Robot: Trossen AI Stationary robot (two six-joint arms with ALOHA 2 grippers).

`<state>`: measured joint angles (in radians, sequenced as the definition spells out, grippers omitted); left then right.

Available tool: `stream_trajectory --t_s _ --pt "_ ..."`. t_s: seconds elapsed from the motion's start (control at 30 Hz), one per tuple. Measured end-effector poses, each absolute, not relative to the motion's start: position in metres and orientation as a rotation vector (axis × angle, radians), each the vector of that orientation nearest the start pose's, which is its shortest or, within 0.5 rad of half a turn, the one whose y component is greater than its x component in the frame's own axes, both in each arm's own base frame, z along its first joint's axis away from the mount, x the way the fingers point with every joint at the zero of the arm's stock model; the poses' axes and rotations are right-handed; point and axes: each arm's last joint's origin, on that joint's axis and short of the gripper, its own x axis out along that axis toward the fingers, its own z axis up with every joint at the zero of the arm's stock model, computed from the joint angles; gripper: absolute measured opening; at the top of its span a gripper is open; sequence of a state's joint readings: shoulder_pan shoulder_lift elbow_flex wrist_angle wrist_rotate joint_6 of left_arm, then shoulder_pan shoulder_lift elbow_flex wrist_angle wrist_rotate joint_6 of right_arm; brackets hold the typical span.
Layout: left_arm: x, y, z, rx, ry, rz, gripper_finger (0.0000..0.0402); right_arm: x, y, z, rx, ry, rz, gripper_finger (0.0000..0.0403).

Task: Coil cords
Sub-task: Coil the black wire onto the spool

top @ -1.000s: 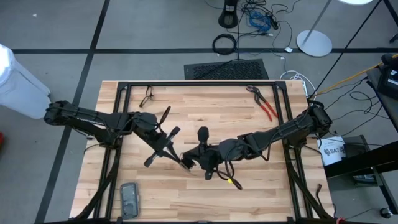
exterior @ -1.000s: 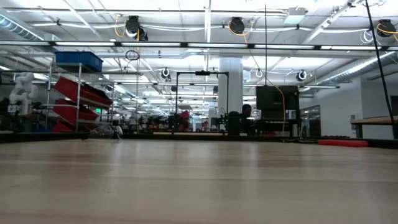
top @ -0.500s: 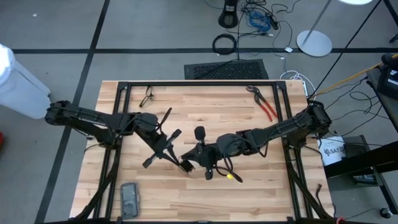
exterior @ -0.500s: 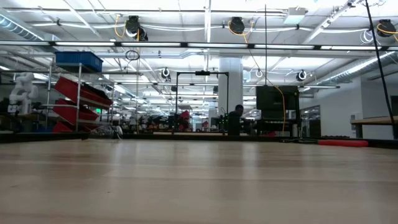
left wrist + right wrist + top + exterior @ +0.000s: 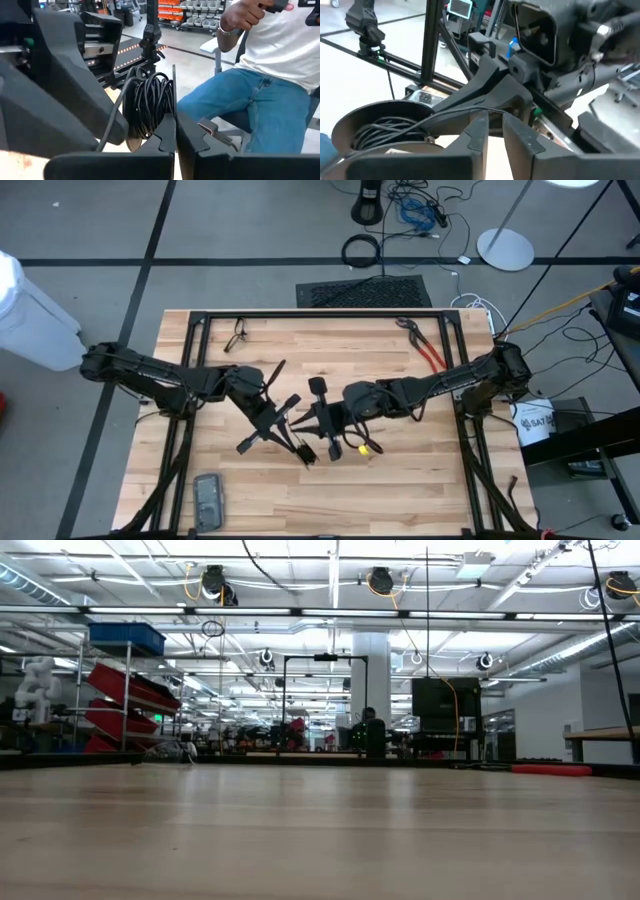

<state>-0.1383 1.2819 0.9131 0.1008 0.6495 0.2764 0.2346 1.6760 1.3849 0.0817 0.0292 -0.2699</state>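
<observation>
The black cord is wound into a coil (image 5: 150, 105) held in the air over the middle of the table. The coil (image 5: 385, 127) is wound on a dark spool. One strand (image 5: 455, 112) runs from it to the tips of my right gripper (image 5: 495, 117). A yellow tag on the right arm's own cable hangs below the right gripper (image 5: 305, 427). My left gripper (image 5: 176, 125) is shut, with the coil at its fingertips. The right gripper's fingers stand a little apart, and I cannot tell whether the strand touches them. In the high view both grippers meet, the left gripper (image 5: 297, 443) nearer the front edge. My left gripper holds the cord's coil (image 5: 160, 117) at its fingertips, coming nearly level from the table's left. One finger (image 5: 167, 135) hides the place of contact, so the kind of hold does not show. The coil hangs clear of the table.
Red-handled pliers (image 5: 428, 348) lie at the far right of the table, a small dark wire object (image 5: 237, 335) at the far left and a flat dark device (image 5: 208, 500) near the front left corner. Black frame rails (image 5: 190, 380) border the sides. A seated person (image 5: 260, 100) is beyond the table.
My left gripper has shifted a little toward the table's front edge. My right gripper has rolled about its axis. The yellow tag has swung toward the far edge as it rolled.
</observation>
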Motion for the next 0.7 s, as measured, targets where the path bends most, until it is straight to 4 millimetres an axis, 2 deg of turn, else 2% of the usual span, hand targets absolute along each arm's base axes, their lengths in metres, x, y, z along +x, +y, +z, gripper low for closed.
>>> stream_trajectory --t_s 0.33,0.7 --pt "0.278 -0.056 0.303 0.200 0.120 -0.809 0.0002 0.382 0.090 0.327 -0.209 0.257 0.235 0.0088" --pt "0.278 -0.059 0.307 0.212 0.075 -0.819 0.0002 0.380 0.086 0.316 -0.154 0.367 0.136 0.0096"
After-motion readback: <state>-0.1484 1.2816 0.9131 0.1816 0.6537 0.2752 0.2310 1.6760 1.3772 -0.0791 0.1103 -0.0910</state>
